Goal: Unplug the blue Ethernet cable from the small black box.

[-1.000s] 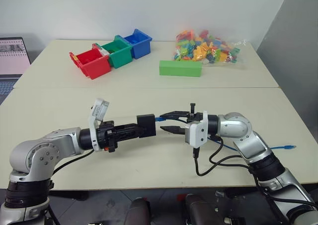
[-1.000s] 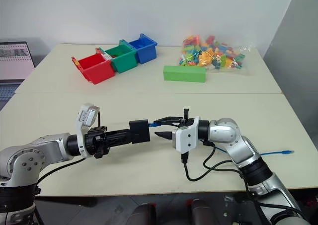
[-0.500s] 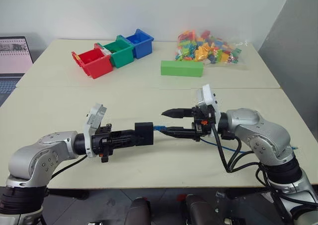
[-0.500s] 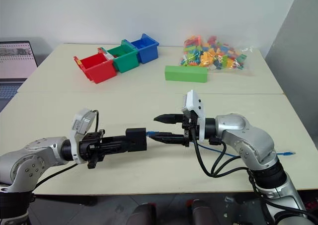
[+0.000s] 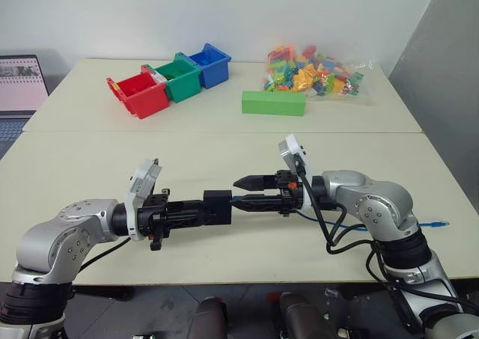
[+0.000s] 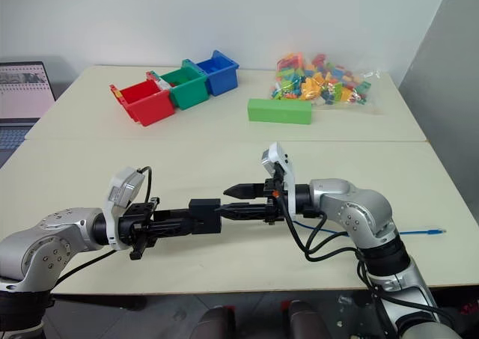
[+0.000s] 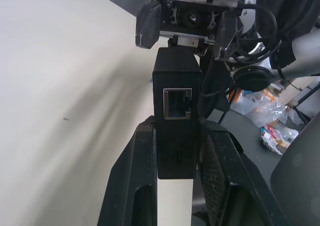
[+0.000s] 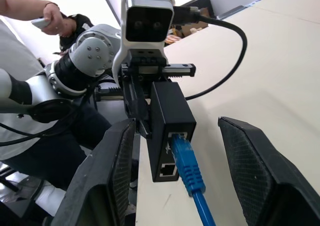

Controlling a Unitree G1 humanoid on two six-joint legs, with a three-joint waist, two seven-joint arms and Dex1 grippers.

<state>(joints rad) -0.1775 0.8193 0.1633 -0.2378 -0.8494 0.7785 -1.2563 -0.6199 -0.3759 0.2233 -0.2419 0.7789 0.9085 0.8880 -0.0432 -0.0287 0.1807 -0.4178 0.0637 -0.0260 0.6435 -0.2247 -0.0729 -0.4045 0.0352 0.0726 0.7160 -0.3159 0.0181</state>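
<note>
My left gripper [image 5: 202, 212] is shut on the small black box [image 5: 218, 205] and holds it level above the table's front half. The blue Ethernet cable [image 8: 186, 161] is plugged into a port on the box's side that faces my right hand. A second port [image 7: 177, 104] on the opposite side is empty. My right gripper [image 5: 244, 191] is open and points at the box. Its fingers [image 8: 116, 176] stand one on each side of the plug without touching it. The cable trails under my right arm to a free end [image 5: 435, 224] on the table.
Red [image 5: 138, 93], green [image 5: 177, 79] and blue [image 5: 206, 64] bins stand at the back left. A green block [image 5: 272, 102] and a bag of coloured bricks [image 5: 313, 75] lie at the back right. A laptop [image 5: 19, 84] sits at the far left. A person's hand [image 8: 50, 19] holds a controller.
My right wrist has rolled over, so its camera now sits on top. Its open fingers have come up to the plug at the box. The left gripper keeps its hold.
</note>
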